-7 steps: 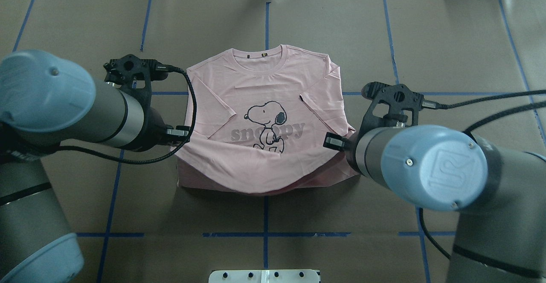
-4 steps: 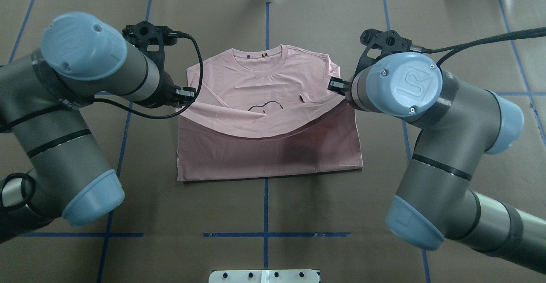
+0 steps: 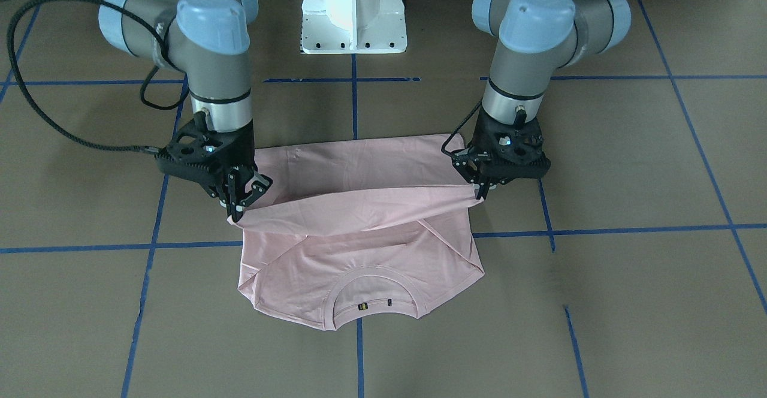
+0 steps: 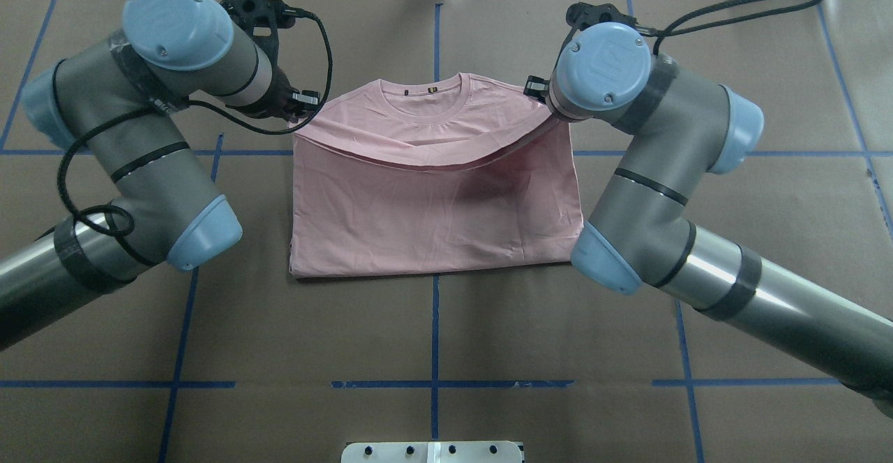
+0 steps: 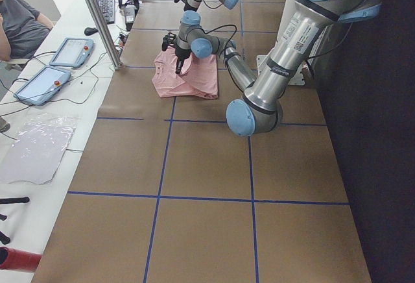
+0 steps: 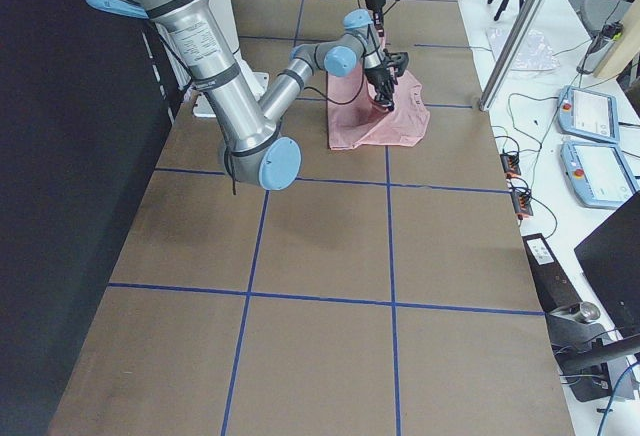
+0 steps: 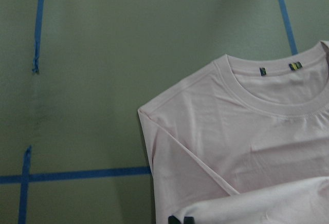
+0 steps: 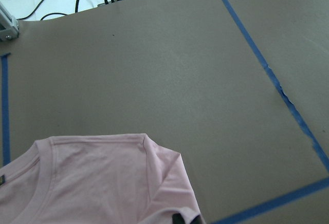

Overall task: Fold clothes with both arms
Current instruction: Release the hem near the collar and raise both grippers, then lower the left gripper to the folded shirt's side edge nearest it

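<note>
Item: one pale pink T-shirt [image 4: 432, 219], lying at the middle of the brown-papered table [image 4: 628, 351], its collar [image 4: 425, 104] on the side away from the robot. The hem [image 4: 418, 164] is hanging raised across the chest, just short of the collar. The left gripper [image 3: 482, 193] is pinching one hem corner and the right gripper [image 3: 236, 207] is pinching the other. Blue tape lines [image 4: 432, 384] are crossing the table.

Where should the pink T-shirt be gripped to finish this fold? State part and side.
Grip the T-shirt at the two ends of its lifted hem, left pincer and right pincer each from its own outer side, from above. The hem sags free between them; the rest lies flat, so those corners seem the only pinchable parts.
</note>
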You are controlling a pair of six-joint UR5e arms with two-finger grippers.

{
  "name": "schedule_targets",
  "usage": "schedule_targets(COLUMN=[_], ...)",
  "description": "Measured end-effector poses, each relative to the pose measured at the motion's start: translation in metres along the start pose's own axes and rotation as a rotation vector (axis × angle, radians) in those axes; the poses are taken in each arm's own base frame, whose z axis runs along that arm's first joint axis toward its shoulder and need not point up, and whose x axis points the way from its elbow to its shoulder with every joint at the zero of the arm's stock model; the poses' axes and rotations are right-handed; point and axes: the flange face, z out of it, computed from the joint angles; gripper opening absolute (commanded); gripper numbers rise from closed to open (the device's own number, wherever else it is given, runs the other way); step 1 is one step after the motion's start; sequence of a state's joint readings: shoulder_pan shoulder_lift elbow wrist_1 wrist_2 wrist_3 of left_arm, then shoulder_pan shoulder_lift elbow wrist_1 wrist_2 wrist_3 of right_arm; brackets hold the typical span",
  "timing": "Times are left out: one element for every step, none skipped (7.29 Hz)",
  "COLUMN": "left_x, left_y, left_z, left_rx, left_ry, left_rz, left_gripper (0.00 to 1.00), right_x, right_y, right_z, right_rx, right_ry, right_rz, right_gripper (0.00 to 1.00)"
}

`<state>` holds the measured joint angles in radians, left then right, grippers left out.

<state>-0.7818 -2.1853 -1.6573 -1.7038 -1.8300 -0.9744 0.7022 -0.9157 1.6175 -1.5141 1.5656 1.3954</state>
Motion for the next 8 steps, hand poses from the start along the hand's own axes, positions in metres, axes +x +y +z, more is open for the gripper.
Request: schedule_targets(left_x=[-0.017, -0.036, -0.053, -0.063, -0.069, -0.071, -0.07, -0.068], left_y=[-0.026, -0.048, -0.062, -0.068, -0.068, -0.062, -0.052, -0.034], left_z=[0.034, 0.066, 0.085, 0.092, 0.088, 0.076, 0.059, 0.045], left_rx=[0.016, 0.033, 0.049, 0.059, 0.07, 0.084, 0.1, 0.108], left_ry=[-0.015, -0.026, -0.033, -0.035, -0.028, -0.009, 0.017, 0.045], left_rz=[0.003, 0.019, 0.046, 0.067, 0.089, 0.109, 0.123, 0.133], left_gripper=[0.99, 1.0, 1.0, 1.0, 1.0, 1.0, 1.0, 1.0], right_x=[-0.007, -0.002, 0.009, 0.014, 0.013, 0.009, 0.008, 0.015], right_y=[-0.024, -0.053, -0.081, -0.097, -0.105, -0.105, -0.102, -0.098], right_z=[0.044, 0.084, 0.106, 0.111, 0.108, 0.101, 0.092, 0.081], right_rx=[0.002, -0.005, -0.022, -0.038, -0.049, -0.069, -0.098, -0.115], right_ry=[0.012, 0.029, 0.044, 0.042, 0.03, 0.007, -0.023, -0.053], right_rz=[-0.019, -0.051, -0.091, -0.121, -0.139, -0.154, -0.171, -0.188], right_gripper=[1.0, 1.0, 1.0, 1.0, 1.0, 1.0, 1.0, 1.0])
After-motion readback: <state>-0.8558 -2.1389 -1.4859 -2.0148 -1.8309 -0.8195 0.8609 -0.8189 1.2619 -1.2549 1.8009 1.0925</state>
